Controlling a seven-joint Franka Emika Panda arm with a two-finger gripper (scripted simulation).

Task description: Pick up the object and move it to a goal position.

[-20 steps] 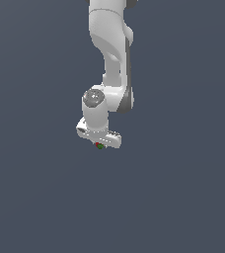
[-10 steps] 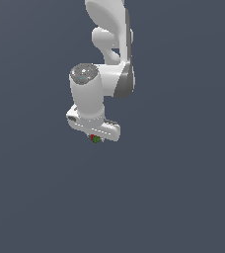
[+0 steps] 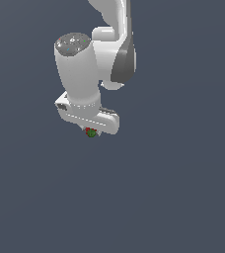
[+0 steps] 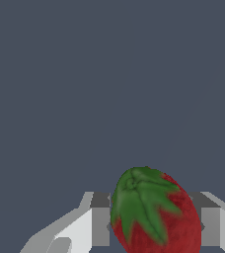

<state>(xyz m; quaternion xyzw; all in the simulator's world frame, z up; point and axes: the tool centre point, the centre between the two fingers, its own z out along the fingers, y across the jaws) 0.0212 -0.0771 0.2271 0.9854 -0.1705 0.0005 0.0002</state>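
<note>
The white Panda arm (image 3: 92, 54) hangs against a plain grey-blue backdrop, its wrist pointing down and its gripper (image 3: 91, 129) at the lowest point. Under the gripper's white body a strawberry (image 3: 91, 132) peeks out as a tiny red blob with a green patch. The wrist view shows the strawberry (image 4: 156, 212) up close, red with its green leafy cap turned toward the camera, sitting between the two grey fingers (image 4: 100, 225), which press against its sides. The gripper (image 4: 154, 225) is clenched around the fruit, holding it.
</note>
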